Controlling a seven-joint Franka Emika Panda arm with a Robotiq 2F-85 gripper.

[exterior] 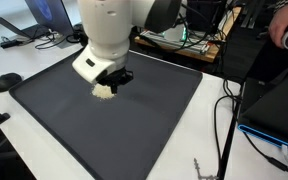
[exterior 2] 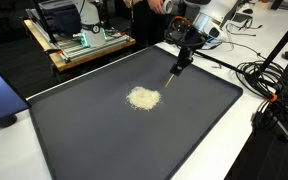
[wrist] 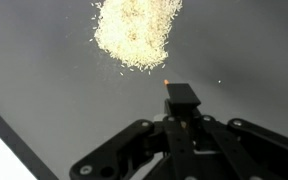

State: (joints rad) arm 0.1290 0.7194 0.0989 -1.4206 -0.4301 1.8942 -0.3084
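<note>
A pile of pale, fine grains [exterior 2: 142, 98] lies near the middle of a dark mat [exterior 2: 104, 140]. It also shows in an exterior view [exterior: 104, 91] and at the top of the wrist view [wrist: 136, 32]. My gripper [exterior 2: 188, 52] is shut on a thin light tan stick-like tool [exterior 2: 178, 70] that slants down toward the mat, with its tip a short way beside the pile. In the wrist view the tool [wrist: 181, 96] sits between the fingers [wrist: 181, 118], its orange tip just short of the pile's scattered edge. In an exterior view the arm [exterior: 109, 40] hides part of the pile.
The mat [exterior: 154, 115] lies on a white table. Cables [exterior: 224, 120] run along one side, and more cables [exterior 2: 269, 85] lie by the arm's base. A wooden cart with equipment [exterior 2: 84, 45], laptops [exterior: 44, 15], a small black object [exterior: 6, 82] and a person [exterior: 284, 25] stand around the table.
</note>
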